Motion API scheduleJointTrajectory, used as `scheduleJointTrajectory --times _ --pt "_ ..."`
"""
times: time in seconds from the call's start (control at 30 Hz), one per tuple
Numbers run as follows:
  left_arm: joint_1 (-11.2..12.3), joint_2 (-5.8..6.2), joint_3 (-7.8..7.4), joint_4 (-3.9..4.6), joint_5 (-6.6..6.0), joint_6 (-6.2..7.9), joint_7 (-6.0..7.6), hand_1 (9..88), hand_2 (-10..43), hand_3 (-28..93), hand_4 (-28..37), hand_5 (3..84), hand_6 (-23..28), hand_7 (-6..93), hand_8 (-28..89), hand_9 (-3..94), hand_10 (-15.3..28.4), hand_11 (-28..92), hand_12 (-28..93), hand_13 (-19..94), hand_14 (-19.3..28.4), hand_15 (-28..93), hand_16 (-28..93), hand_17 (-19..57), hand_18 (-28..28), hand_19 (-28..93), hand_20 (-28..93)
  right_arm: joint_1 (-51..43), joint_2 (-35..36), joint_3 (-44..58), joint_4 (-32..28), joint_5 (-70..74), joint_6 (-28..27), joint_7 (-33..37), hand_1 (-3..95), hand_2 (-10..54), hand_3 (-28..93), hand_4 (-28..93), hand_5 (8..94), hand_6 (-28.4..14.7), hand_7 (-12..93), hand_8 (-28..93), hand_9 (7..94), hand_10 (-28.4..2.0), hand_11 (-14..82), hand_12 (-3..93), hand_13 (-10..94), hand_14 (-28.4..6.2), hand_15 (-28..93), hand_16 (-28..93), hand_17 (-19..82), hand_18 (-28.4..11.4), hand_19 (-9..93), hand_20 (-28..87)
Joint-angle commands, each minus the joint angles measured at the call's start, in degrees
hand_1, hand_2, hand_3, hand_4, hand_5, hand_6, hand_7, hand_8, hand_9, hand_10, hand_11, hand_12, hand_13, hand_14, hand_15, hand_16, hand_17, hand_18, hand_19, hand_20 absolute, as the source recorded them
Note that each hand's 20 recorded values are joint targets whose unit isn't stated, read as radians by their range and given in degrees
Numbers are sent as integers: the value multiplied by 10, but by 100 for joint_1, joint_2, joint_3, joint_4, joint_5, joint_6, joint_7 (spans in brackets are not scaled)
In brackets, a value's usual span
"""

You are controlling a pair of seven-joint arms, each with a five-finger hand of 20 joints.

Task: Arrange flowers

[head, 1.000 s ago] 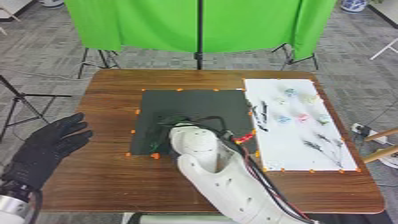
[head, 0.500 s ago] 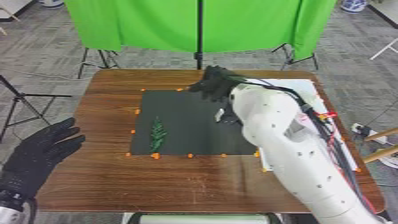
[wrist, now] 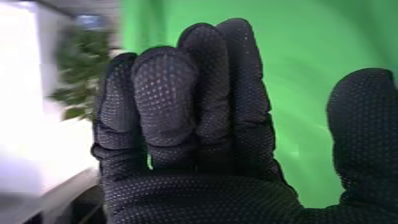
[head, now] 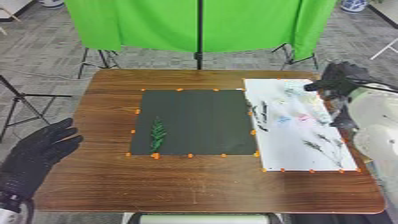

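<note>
In the head view, my right hand (head: 342, 76) is over the far right corner of the white sheet (head: 282, 145), open and holding nothing. The right wrist view shows this hand (wrist: 200, 115) with straight fingers and the thumb apart. A green leafy sprig (head: 157, 135) lies on the left part of the dark mat (head: 204, 120). On the white sheet lie small pale flowers, including a blue one (head: 283, 119) and a pink one (head: 304, 117), and dark thin stems (head: 313, 145). My left hand (head: 40, 150) rests open off the table's left side.
Orange markers line the edges of the mat and sheet on the brown table (head: 178, 185). Behind the table hangs a green cloth (head: 249, 25) on a black stand. Tripod legs stand at the left.
The right hand has swung from the mat's left part, across its far edge, to the sheet's far right corner. The sprig, earlier mostly covered by that arm, now lies uncovered on the mat.
</note>
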Motion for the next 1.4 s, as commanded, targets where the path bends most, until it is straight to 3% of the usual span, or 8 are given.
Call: scheduleJointTrajectory --times 0.03,0.13,0.43,0.83,1.1,1.27,1.33,1.4 --pt "102 -36 -69 9 76 -82 -49 293 23 689 -237 394 44 201 -109 350 119 264 159 278 155 406 -33 -60 222 519 13 -2057 91 1194 -64 -48 -128 519 238 -62 677 -282 687 -29 379 -187 751 -122 446 291 726 -83 686 235 331 -200 870 226" --pt "104 -18 -93 20 104 -147 -107 288 23 686 -238 394 43 202 -110 349 119 264 158 277 155 406 -34 -60 222 518 12 -2310 16 1436 -84 201 -281 588 231 -92 631 -283 677 -30 382 -186 736 -121 445 294 715 -81 685 238 326 -200 868 235" --pt "0 27 -74 58 129 -171 -178 285 22 687 -243 394 43 200 -109 349 119 265 158 277 155 404 -34 -61 222 517 12 -2471 -1 1363 -30 127 -260 487 203 -95 634 -283 660 -33 378 -185 719 -124 449 291 698 -85 683 238 314 -202 858 252" --pt "103 -42 -42 20 131 -95 -120 283 25 689 -246 395 44 200 -110 349 119 265 158 277 155 405 -33 -62 223 518 13 -2419 -150 1170 226 73 -373 608 213 -95 620 -283 650 -31 378 -191 709 -123 448 287 690 -86 684 231 313 -200 851 263" --pt "93 -73 -61 5 149 -133 -182 282 26 689 -245 395 44 201 -110 348 119 266 157 277 156 406 -35 -62 223 519 13 -2303 -151 832 354 -96 -282 493 239 -95 608 -283 660 -28 368 -202 714 -120 452 286 696 -84 682 225 315 -200 851 266" --pt "64 -72 -41 21 146 -119 -180 281 26 691 -245 395 45 200 -110 349 119 266 157 277 156 407 -34 -62 223 519 12 -2305 -128 715 508 -141 233 277 333 -93 624 -282 700 -14 359 -204 749 -106 455 285 722 -75 681 229 334 -194 865 262" --pt "50 -86 -48 22 150 -136 -214 281 26 691 -246 395 45 200 -109 349 120 265 156 277 155 406 -35 -62 223 519 12 -2316 -172 778 536 83 345 236 420 -94 603 -282 756 4 359 -150 808 -90 448 288 765 -63 702 243 373 -191 902 281" --pt "63 -89 -47 19 148 -113 -195 281 27 692 -247 395 45 200 -109 348 120 266 157 276 156 407 -34 -62 223 519 12 -2351 -203 835 566 148 441 130 543 -93 497 -282 815 8 381 -82 870 -82 441 292 812 -52 718 259 403 -190 925 302"
